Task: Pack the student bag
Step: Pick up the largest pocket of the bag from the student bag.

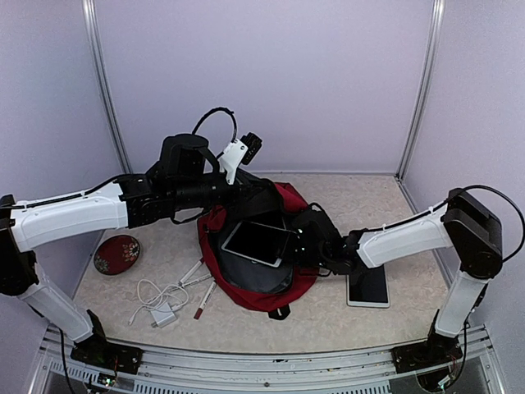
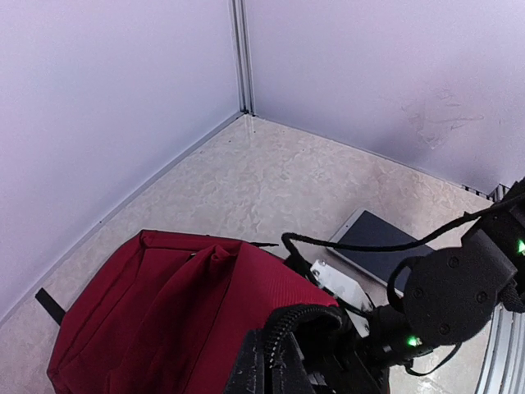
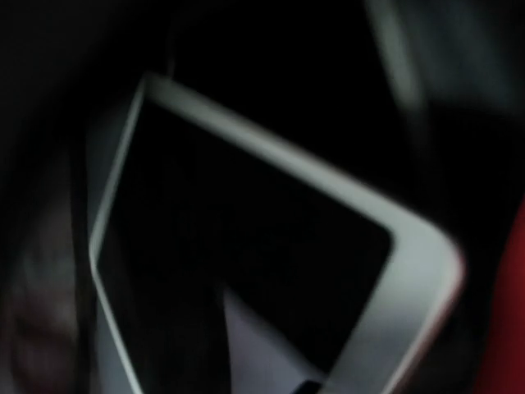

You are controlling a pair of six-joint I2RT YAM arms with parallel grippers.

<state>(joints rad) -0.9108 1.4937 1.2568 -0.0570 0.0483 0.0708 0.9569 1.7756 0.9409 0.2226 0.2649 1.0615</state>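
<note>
- Dark-red backpack (image 1: 267,297) lies in the middle of the tabletop (image 1: 361,205), its mouth open upward and its grey lining showing.
- White-edged tablet (image 1: 256,242) rests tilted in that opening, screen up, partly inside the backpack.
- Left claw (image 1: 273,200) is at the far rim of the backpack, closed and pinching the red fabric; its wrist view shows the cloth (image 2: 164,312) gathered up toward the claw (image 2: 271,361).
- Right claw (image 1: 305,245) sits at the right edge of the tablet, over the mouth of the backpack; its wrist view is dark and blurred, filled by the tablet (image 3: 246,246), and I cannot tell whether this claw is open or closed.
- Second tablet (image 1: 367,286) lies flat on the tabletop, just right of the backpack, under the right arm.
- Left of the backpack lie three pens (image 1: 204,300), a white cable with a charger (image 1: 166,318), and, further left, a round red dish (image 1: 116,254).
</note>
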